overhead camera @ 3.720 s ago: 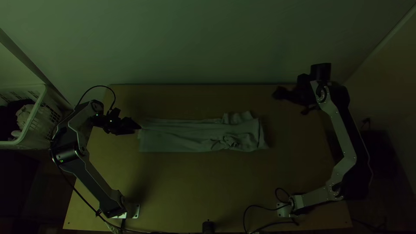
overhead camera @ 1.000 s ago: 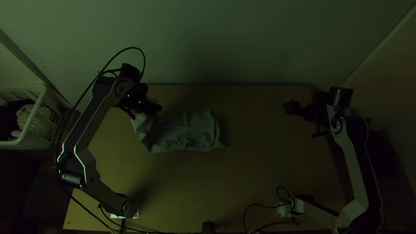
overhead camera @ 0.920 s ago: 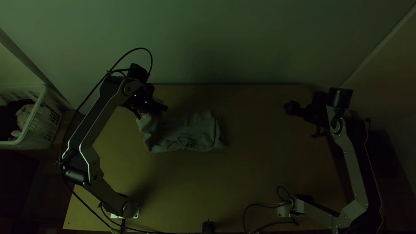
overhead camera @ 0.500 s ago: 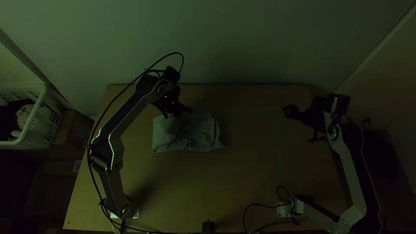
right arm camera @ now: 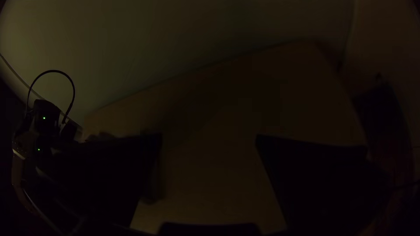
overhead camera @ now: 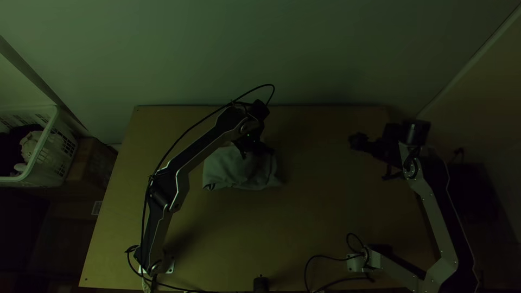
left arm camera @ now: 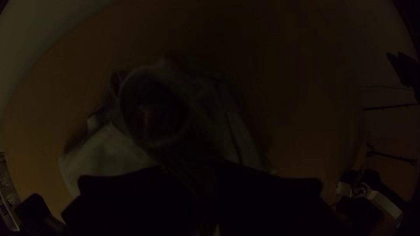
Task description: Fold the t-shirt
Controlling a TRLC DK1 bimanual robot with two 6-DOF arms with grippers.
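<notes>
While the left gripper (left arm camera: 214, 168) has its two fingers together, apparently pinching a bit of the t-shirt (overhead camera: 222, 167), the cloth beneath it lies as a short, puffed-up bundle, folded over and rumpled rather than flat. Shirt sits left of middle on the table (overhead camera: 217, 233), toward its far side, with a pointed corner sticking out at the right end. Gripper is over its far edge. Step in hand looks like a late fold: carrying one end of the strip across onto the other. Next move likely calls for laying that end down lined up with the far end, then letting go and patting the bulge flat; releasing too high could leave the layers skewed. Right gripper (right arm camera: 209, 140) is well apart from the cloth, fingers wide apart with nothing between them, up by the table's right side; judged not needed for this fold, maybe for smoothing later. Farther out, past the table's left edge, stands a white basket (overhead camera: 52, 115) with cloth in it. Counts: t-shirt, one; grippers, two; arms, two; table, one; basket, one. Pieces inside the basket: cannot tell how many, they overlap.
</notes>
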